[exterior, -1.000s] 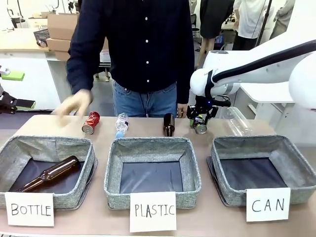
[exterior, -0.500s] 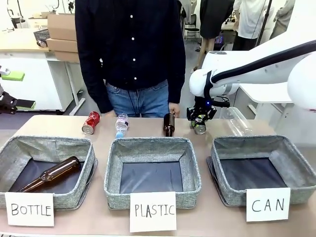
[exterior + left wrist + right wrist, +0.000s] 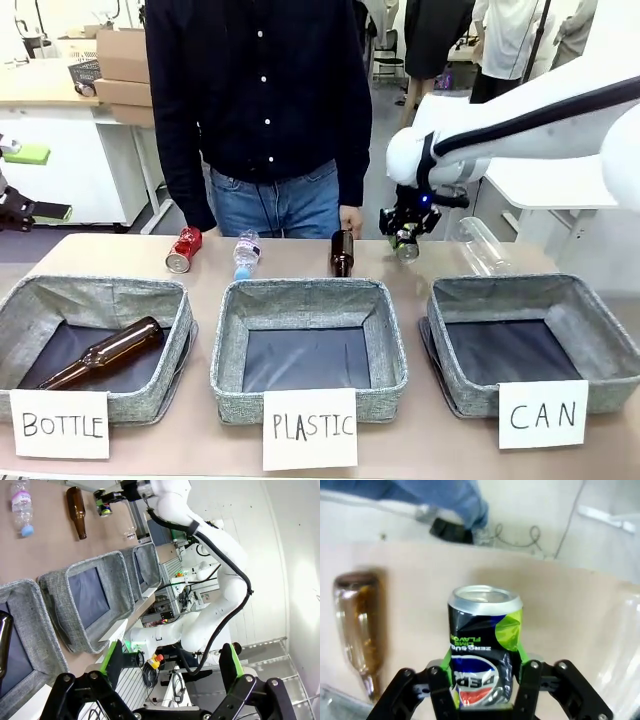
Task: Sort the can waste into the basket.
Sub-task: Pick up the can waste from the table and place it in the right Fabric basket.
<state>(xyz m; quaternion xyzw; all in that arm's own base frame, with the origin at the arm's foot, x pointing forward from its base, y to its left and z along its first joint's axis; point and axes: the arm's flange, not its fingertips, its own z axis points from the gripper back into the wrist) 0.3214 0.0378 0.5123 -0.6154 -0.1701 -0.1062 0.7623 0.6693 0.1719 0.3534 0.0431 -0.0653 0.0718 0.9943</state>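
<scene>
- The basket [image 3: 601,352] carded "CAN" is seen nearest, with nothing in it.
- Beyond it, the black can [image 3: 406,243] is gripped by the right jaws. It has been raised off the table [image 3: 520,262] within the last second, so only transfer remains.
- Its long axis is across the fingers, one end pointing toward the baskets.
- The left jaws are held open.

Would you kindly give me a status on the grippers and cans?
Right gripper shut on black can, above the table. Left gripper open, holding nothing. Red can lying on table; clear bottle lies behind CAN basket.
</scene>
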